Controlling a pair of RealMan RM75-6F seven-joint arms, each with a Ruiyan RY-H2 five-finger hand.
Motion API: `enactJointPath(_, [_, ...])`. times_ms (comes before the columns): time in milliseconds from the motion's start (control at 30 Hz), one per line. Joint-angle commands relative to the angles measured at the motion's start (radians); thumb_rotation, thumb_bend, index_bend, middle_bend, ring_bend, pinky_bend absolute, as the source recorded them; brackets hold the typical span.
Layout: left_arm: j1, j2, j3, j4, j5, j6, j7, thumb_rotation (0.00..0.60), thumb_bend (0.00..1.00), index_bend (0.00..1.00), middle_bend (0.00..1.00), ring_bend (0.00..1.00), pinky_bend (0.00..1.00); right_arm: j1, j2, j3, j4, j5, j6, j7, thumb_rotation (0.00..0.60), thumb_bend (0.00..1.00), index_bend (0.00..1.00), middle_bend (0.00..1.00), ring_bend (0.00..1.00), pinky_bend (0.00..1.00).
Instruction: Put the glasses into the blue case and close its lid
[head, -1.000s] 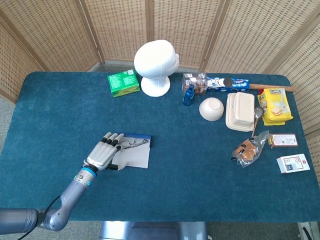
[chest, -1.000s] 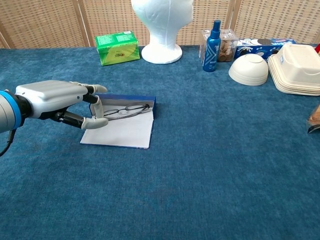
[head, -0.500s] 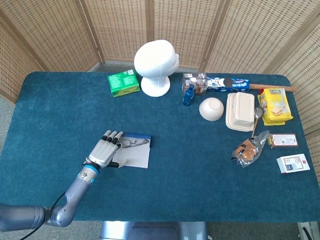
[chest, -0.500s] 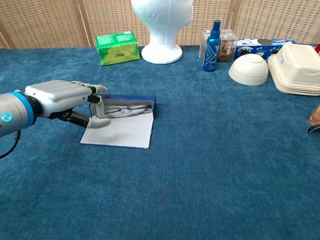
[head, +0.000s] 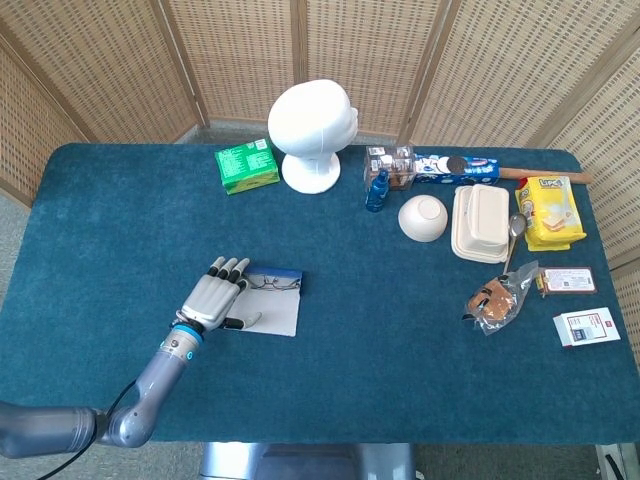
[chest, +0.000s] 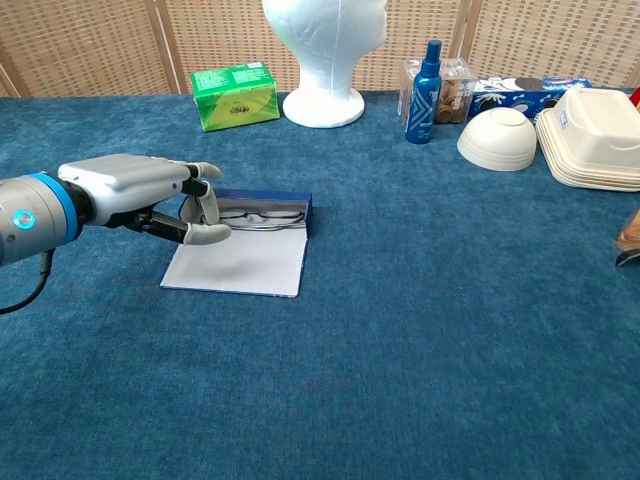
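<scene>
My left hand (chest: 150, 195) is over the left edge of the blue case (chest: 290, 206), fingers loosely spread, thumb out over the pale lid. It's holding nothing as far as I can tell. Fingertips (chest: 208, 205) are curled down at the tray's left end; can't tell if they touch the rim.

Change over the last second: the hand has crept forward and slightly down, from beside the lid's near-left corner to the back-left of the case. In the head view the hand (head: 215, 300) now covers the tray's left end.

The glasses (chest: 262, 215) are just right of my fingertips, lying flat inside the blue tray, lenses side by side along it. They've turned from slanted to straight along the tray. So placing looks done; what's left is the lid.

The lid (chest: 240, 262) lies open and flat on the table (chest: 420, 330), below and right of my thumb, hinged along the tray's near side. Not lifted yet.

My read: I'm lining up to get fingers under the lid or hook its left edge and fold it away from me over the tray. Risk is nudging the glasses or sliding the whole case on the cloth, since nothing braces it.

Right hand isn't visible in either view. The clutter well off to the right, the bowl (chest: 498, 138) and the spray bottle (chest: 425, 80), is clear of this.
</scene>
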Motion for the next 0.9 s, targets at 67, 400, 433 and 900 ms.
enactJointPath(67, [0.017, 0.052, -0.012, -0.056, 0.02, -0.016, -0.07, 0.11, 0.23, 0.27, 0.0, 0.0, 0.0, 0.002, -0.001, 0.0, 0.002, -0.002, -0.002, 0.001, 0.571, 0.26, 0.0, 0.12, 0.0, 0.17])
enactJointPath(400, [-0.021, 0.178, -0.094, -0.104, -0.008, -0.168, -0.248, 0.103, 0.23, 0.15, 0.0, 0.0, 0.0, 0.017, -0.004, -0.001, -0.009, -0.006, -0.02, -0.024, 0.57, 0.26, 0.0, 0.12, 0.0, 0.17])
enactJointPath(433, [-0.031, 0.177, -0.101, -0.096, -0.018, -0.19, -0.262, 0.1, 0.23, 0.14, 0.0, 0.0, 0.0, 0.017, -0.004, -0.001, -0.011, -0.005, -0.022, -0.028, 0.568, 0.26, 0.0, 0.12, 0.0, 0.17])
enactJointPath(900, [-0.21, 0.062, -0.137, 0.149, -0.138, -0.414, -0.359, 0.071, 0.23, 0.07, 0.0, 0.0, 0.0, 0.011, 0.012, 0.004, -0.049, 0.012, -0.02, -0.065, 0.566, 0.26, 0.0, 0.13, 0.0, 0.17])
